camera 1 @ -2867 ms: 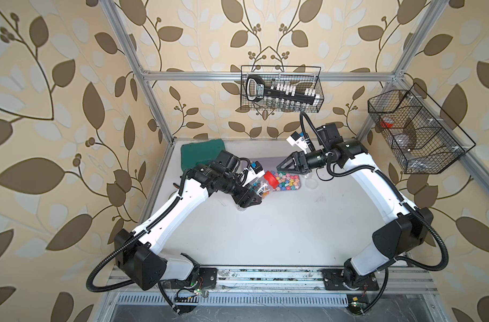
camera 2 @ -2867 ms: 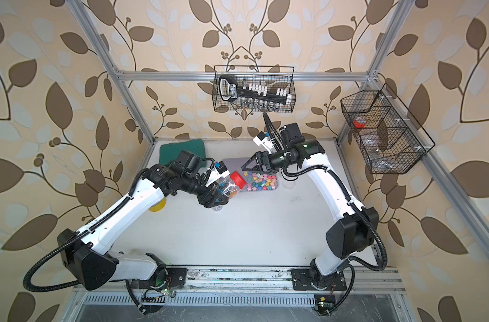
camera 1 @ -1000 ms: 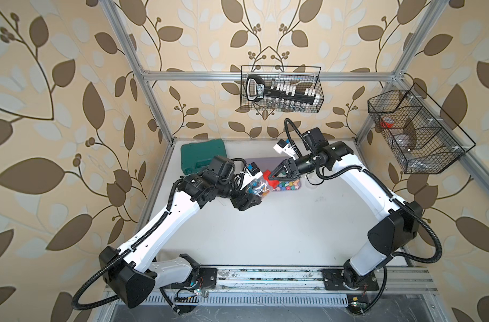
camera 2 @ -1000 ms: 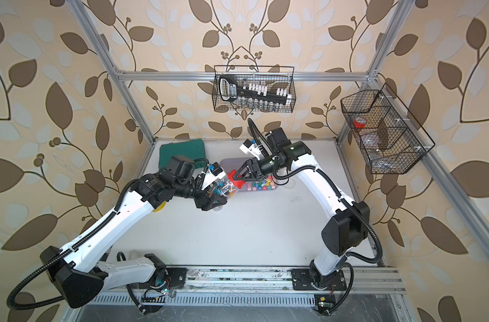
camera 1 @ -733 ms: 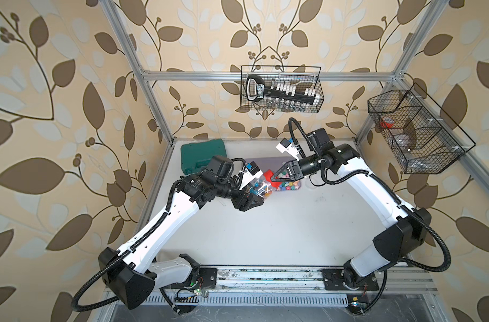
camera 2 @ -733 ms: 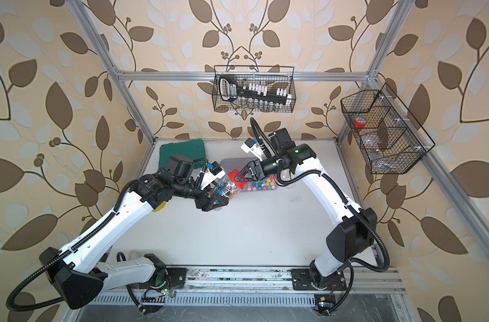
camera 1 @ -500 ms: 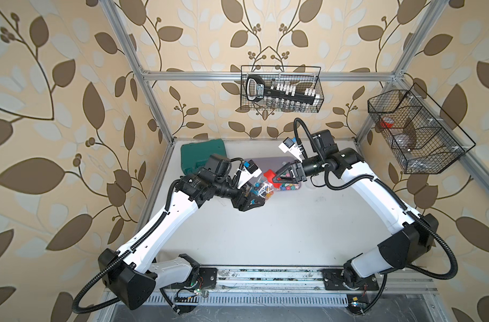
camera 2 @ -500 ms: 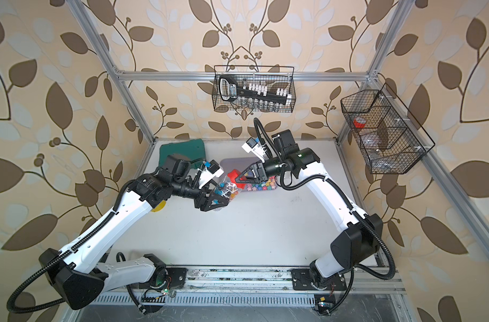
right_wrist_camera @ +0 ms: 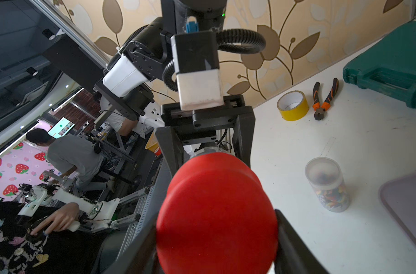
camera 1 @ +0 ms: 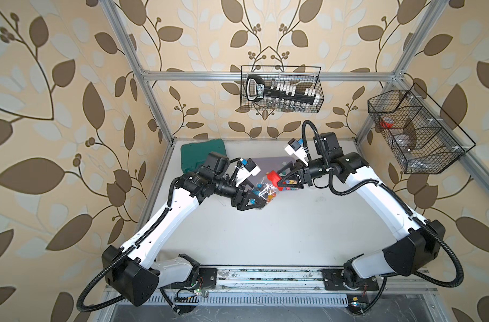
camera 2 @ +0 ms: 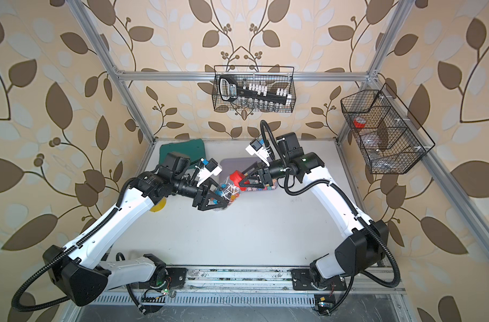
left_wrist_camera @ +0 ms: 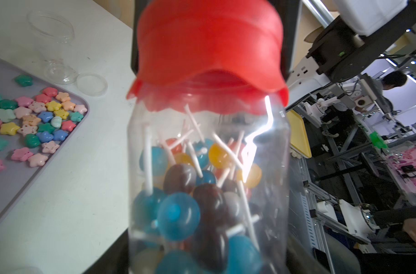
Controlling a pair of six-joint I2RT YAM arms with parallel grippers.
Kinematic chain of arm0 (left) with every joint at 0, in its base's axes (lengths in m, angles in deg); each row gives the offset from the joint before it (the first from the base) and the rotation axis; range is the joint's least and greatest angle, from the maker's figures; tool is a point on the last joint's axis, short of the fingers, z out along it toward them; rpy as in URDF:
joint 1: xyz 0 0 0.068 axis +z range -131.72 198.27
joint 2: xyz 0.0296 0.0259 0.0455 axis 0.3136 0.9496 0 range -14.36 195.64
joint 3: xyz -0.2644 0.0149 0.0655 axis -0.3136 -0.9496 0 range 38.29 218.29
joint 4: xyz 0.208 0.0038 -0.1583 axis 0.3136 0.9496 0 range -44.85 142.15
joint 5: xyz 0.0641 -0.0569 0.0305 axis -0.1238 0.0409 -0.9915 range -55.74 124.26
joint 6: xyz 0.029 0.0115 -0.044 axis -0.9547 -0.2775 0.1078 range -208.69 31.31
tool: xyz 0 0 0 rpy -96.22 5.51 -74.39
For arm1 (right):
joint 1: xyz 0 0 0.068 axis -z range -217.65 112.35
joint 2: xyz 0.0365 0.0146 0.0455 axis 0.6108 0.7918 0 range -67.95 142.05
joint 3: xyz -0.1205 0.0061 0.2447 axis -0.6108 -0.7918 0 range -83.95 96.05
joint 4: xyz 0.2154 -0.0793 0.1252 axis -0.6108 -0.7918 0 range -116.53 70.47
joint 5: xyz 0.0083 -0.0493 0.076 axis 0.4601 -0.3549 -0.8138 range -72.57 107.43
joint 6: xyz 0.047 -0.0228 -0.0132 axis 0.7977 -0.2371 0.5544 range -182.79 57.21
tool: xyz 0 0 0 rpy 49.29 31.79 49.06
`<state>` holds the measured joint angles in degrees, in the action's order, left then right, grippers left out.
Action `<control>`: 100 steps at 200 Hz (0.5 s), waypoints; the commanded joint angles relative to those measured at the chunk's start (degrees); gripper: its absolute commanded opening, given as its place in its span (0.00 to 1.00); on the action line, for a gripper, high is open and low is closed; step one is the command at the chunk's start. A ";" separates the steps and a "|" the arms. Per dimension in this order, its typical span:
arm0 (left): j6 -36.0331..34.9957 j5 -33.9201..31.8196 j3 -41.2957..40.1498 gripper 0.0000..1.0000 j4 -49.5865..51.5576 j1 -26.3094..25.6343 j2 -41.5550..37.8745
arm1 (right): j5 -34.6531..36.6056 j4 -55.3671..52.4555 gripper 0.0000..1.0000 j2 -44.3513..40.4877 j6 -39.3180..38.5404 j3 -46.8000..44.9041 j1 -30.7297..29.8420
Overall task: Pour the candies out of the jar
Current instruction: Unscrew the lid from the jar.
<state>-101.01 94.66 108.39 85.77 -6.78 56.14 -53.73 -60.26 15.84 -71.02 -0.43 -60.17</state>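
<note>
A clear plastic jar (left_wrist_camera: 207,178) full of round lollipop candies (left_wrist_camera: 178,213) on white sticks hangs tilted above the table. My left gripper (left_wrist_camera: 207,261) is shut on its body. In both top views the jar (camera 1: 261,192) (camera 2: 226,193) points its mouth towards the tray. A red lid (left_wrist_camera: 209,54) covers the mouth, slightly askew. My right gripper (right_wrist_camera: 216,237) is shut on this lid (right_wrist_camera: 216,213), one finger on each side. The lid (camera 1: 274,177) (camera 2: 235,177) lies between the two grippers (camera 1: 261,196) (camera 1: 278,181). Pastel star candies (left_wrist_camera: 36,118) lie on the tray.
The lilac tray (left_wrist_camera: 12,189) sits at the back middle of the table. An empty clear jar (left_wrist_camera: 52,35) and its clear lid (left_wrist_camera: 91,84) lie beyond it. A capped jar of rainbow sweets (right_wrist_camera: 328,187), yellow tape (right_wrist_camera: 292,105), pliers (right_wrist_camera: 324,99) and a green case (right_wrist_camera: 392,68) stand left.
The jar and the red lid have drifted a little to the right together. The right arm's elbow has swung outward. The left grip is the same; the right gripper has closed on the lid.
</note>
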 commanded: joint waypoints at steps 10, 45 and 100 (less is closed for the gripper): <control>2.08 11.32 5.65 0.70 -9.70 2.03 1.01 | -1.57 1.84 0.30 -3.84 -5.08 -4.16 -0.95; 1.87 13.34 7.23 0.70 -8.57 2.12 2.92 | 0.66 3.64 0.30 -5.15 -4.19 -5.46 -0.48; 0.33 12.50 6.96 0.71 -6.33 2.08 3.94 | 0.84 6.39 0.40 -5.51 -1.29 -6.18 0.43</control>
<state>-101.60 104.25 111.17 85.62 -5.30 60.16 -53.77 -53.92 10.42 -71.94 -4.82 -58.64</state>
